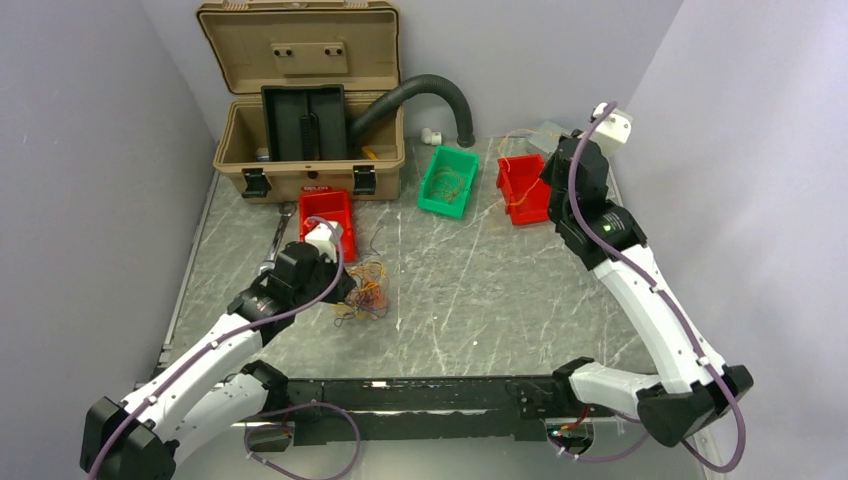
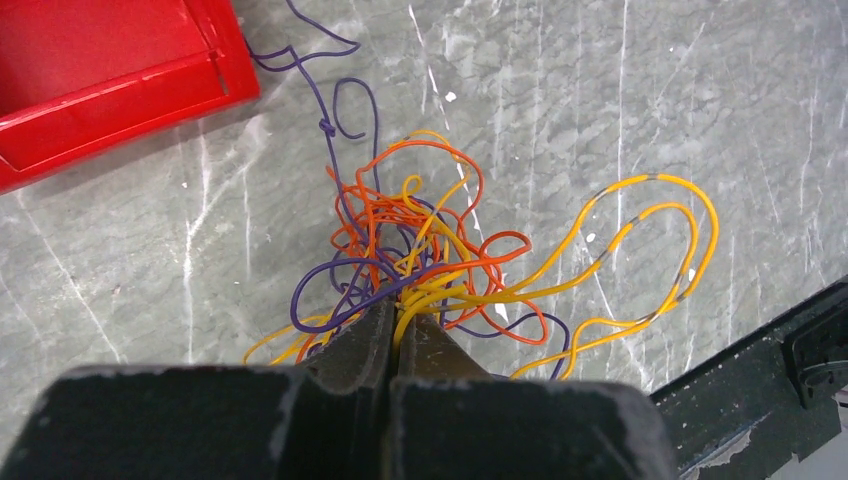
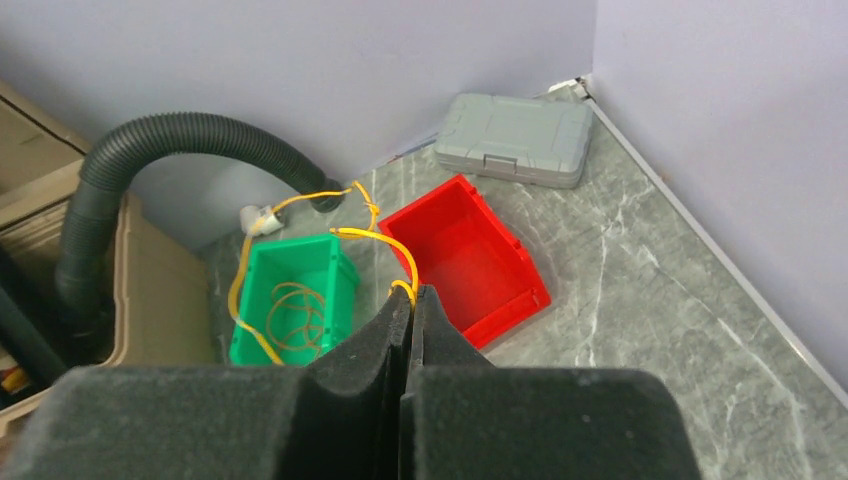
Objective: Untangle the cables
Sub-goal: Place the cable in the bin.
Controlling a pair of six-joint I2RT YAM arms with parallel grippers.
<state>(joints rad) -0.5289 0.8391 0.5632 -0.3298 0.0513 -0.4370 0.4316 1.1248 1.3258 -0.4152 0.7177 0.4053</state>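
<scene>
- The left gripper (image 2: 392, 335) is seen with its fingers pressed together on the near edge of the tangle of cables (image 2: 430, 260). Several strands are pinched between the tips.
- The tangle is spread on the grey marbled table (image 2: 650, 100), left of centre, in orange, yellow and purple loops. Two long yellow loops are thrown out to the right of the knot.
- A first red bin (image 2: 100, 80) is set just beyond the tangle, and a loose purple strand is laid close beside its corner.
- Farther back on the right, the right gripper (image 3: 410, 300) is held above the table with its fingers closed. A yellow cable (image 3: 385, 238) is clamped at their tips.
- That cable is arched up and over to the left, then hung in the air to the right of the green bin (image 3: 335, 262).
- A coil of thin wire (image 3: 295, 315) is contained in the green bin, and a second red bin (image 3: 470, 250) is placed just to its right.
- At the back, a grey case (image 3: 515, 135) is tucked into the corner. A black hose (image 3: 170, 140) is curved down to the table beside the open tan toolbox (image 1: 300, 60).
</scene>
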